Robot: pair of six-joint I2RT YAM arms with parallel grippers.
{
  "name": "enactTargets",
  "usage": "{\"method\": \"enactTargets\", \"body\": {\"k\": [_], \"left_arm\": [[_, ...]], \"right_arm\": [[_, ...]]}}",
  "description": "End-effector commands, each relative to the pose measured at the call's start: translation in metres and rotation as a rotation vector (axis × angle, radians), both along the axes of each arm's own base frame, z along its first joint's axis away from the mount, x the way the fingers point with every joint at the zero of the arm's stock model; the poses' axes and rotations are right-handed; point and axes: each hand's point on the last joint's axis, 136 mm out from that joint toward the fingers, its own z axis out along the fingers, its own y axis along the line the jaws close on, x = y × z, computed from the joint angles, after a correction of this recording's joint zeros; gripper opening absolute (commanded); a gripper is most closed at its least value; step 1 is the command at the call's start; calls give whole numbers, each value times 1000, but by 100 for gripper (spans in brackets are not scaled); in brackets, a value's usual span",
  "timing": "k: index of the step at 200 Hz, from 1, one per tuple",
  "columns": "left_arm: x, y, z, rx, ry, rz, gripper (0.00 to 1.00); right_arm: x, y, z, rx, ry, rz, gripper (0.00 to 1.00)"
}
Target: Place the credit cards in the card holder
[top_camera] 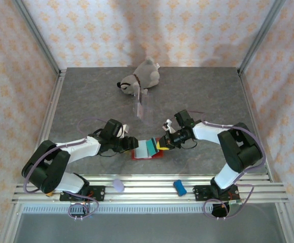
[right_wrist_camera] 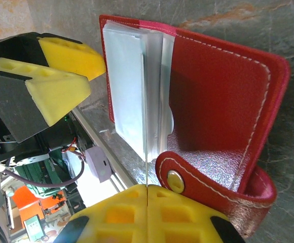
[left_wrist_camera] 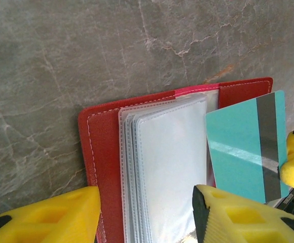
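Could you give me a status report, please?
Left gripper open over card holder. Right gripper shut on teal card, mostly outside the pockets. Snap tab curled beside it.

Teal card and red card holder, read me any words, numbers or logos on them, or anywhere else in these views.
No text can be read in any view.
Teal credit card: only its dark magnetic stripe shows, no print.
Red card holder: plain cover, blank sleeves, unmarked brass-coloured snap.
Blue object on the front rail: too small to read.
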Motion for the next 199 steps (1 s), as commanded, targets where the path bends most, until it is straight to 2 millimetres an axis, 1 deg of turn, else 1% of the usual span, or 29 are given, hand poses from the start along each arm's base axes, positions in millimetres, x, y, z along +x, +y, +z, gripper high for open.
{"method": "enactTargets", "body": {"k": [1,28,74,132,176,199], "left_arm": [[-2,-3,-5,-2,-6,-13,50],[-2,-4,-7,-6,-2,-12,48],[-2,-3,-11,-1,6,-10,47],[-3,-2,-13,3,11,-4,47],[-7,0,-15,2,20,-3,46],[-7,0,-15,5,16,-3,46]], "right_arm": [[-2,2,-6,5,-6,20,0],[0,3,-8,5,-6,19,0],[4,8,-10,17,-6,9,0],[10,10,-18,-1,0,-48,0],[7,17,-26,-4,13,-100,0],[3,21,-29,-10,18,-95,0]]}}
